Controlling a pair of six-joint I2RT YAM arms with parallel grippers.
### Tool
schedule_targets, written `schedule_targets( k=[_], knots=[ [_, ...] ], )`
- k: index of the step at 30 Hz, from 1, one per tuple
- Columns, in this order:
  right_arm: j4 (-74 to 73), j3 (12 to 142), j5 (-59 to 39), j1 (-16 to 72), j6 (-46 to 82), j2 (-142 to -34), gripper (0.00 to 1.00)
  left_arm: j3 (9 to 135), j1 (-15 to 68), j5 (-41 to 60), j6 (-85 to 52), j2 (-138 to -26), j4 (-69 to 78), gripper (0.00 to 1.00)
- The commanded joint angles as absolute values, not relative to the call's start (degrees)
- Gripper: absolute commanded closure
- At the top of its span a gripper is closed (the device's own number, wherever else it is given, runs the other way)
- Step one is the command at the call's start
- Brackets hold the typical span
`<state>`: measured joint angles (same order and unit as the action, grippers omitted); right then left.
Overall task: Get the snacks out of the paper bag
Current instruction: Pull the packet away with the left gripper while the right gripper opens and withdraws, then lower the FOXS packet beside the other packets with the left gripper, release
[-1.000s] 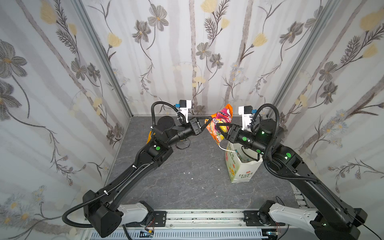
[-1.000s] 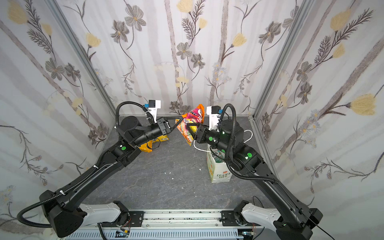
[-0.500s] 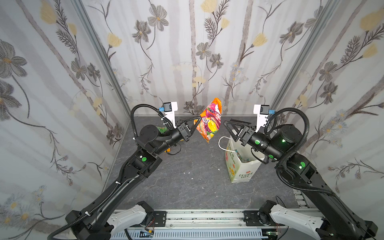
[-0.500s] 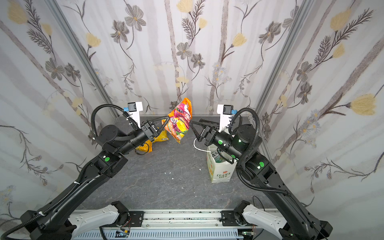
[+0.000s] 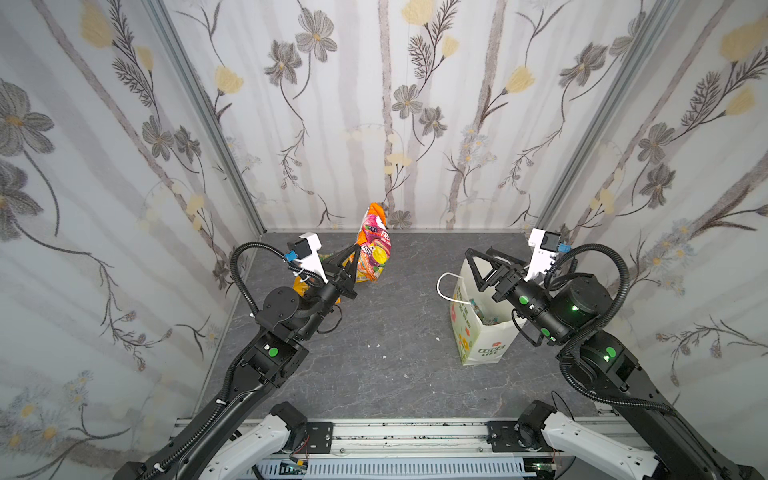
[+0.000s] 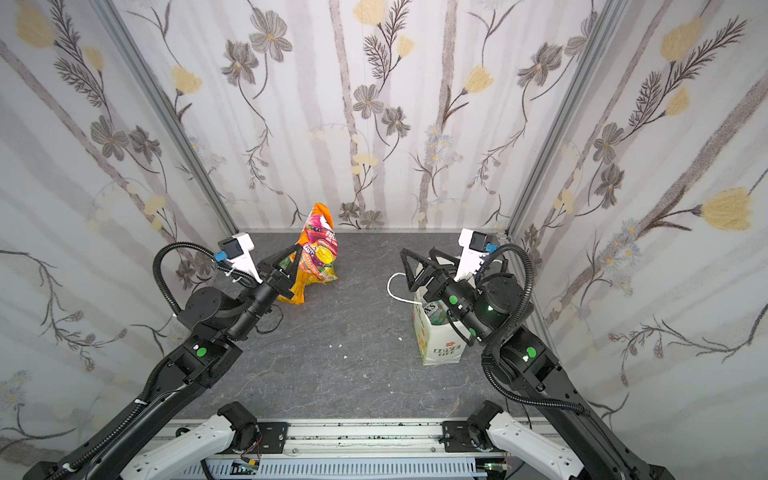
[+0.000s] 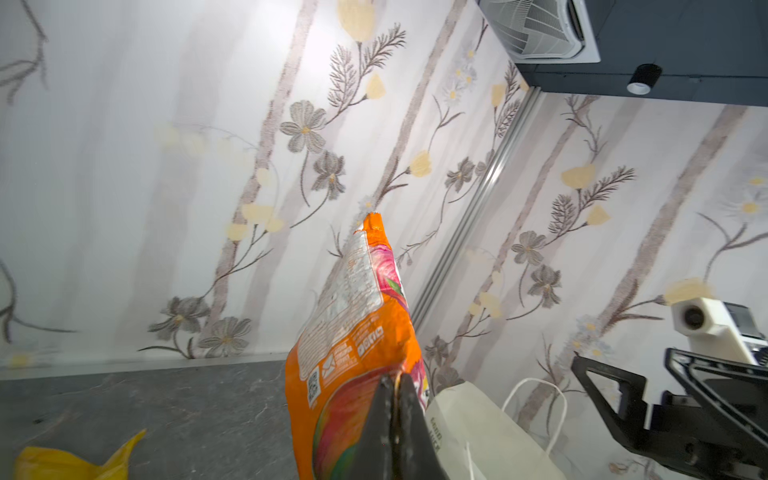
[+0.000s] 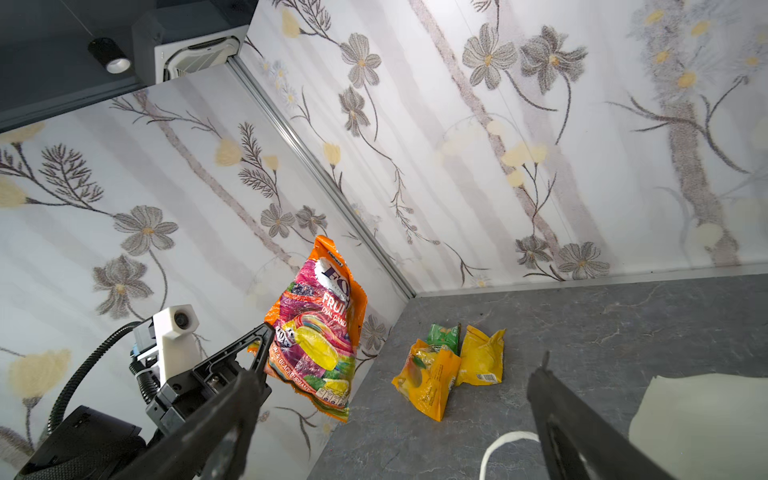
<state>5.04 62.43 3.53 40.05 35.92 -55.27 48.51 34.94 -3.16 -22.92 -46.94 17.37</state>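
Observation:
My left gripper (image 5: pixel 354 250) is shut on the left edge of an orange-pink snack packet (image 5: pixel 375 243), which hangs upright from the jaws above the table's back left. The left wrist view shows the same packet (image 7: pixel 357 332) pinched between the fingers. The white paper bag (image 5: pixel 478 336) stands upright at the right, its cord handle (image 5: pixel 440 286) hanging out. A teal-white packet (image 6: pixel 434 311) shows inside it. My right gripper (image 5: pixel 478 252) hangs wide open and empty above the bag's mouth. Green (image 8: pixel 444 334), yellow (image 8: pixel 482 357) and orange-yellow (image 8: pixel 428 382) packets lie on the table at the back left.
Flowered walls close in the grey table (image 5: pixel 386 340) on three sides. A rail (image 5: pixel 386 436) carrying both arm bases runs along the front edge. The loose packets lie under and behind my left gripper.
My right gripper let go of the orange-pink packet, opened wide and drew back to the right over the bag. My left gripper carried the packet away to the left.

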Motion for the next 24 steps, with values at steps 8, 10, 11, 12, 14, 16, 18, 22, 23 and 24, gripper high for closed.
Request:
schedule_targets(
  k=[8, 10, 11, 12, 14, 16, 18, 22, 23, 24],
  knots=[
    [3.0, 60.9, 5.2, 39.9, 35.8, -55.1, 0.01, 41.7, 22.5, -5.0, -43.7, -50.7, 14.9, 1.0],
    [3.0, 60.6, 5.5, 39.8, 35.8, -55.0, 0.01, 39.5, 20.1, -2.0, -48.1, -52.6, 17.3, 1.0],
    [3.0, 60.4, 5.5, 39.8, 35.7, -54.9, 0.01, 38.6, 19.1, -0.6, -50.1, -53.8, 18.4, 1.0],
    [3.0, 60.3, 5.5, 39.8, 35.9, -54.9, 0.0, 37.8, 18.3, 0.4, -51.5, -54.8, 19.6, 1.0],
    [3.0, 60.0, 5.7, 39.8, 35.9, -54.7, 0.0, 36.1, 16.8, 3.2, -54.9, -57.3, 22.6, 1.0],
    [3.0, 59.8, 5.8, 39.7, 36.0, -54.5, 0.01, 34.9, 15.7, 5.0, -57.7, -59.8, 24.4, 1.0],
    [3.2, 59.5, 6.4, 39.6, 36.3, -54.4, 0.01, 34.4, 15.0, 6.7, -59.2, -62.3, 25.3, 1.0],
    [3.3, 59.1, 6.3, 39.6, 36.8, -54.3, 0.0, 34.7, 13.9, 11.4, -61.5, -67.9, 26.2, 1.0],
    [3.3, 59.1, 6.3, 39.5, 36.8, -54.4, 0.01, 35.2, 13.7, 12.9, -61.8, -69.5, 26.4, 1.0],
    [3.2, 59.1, 6.3, 39.5, 36.8, -54.4, 0.0, 35.6, 13.6, 14.3, -61.9, -71.2, 26.7, 1.0]
  ],
)
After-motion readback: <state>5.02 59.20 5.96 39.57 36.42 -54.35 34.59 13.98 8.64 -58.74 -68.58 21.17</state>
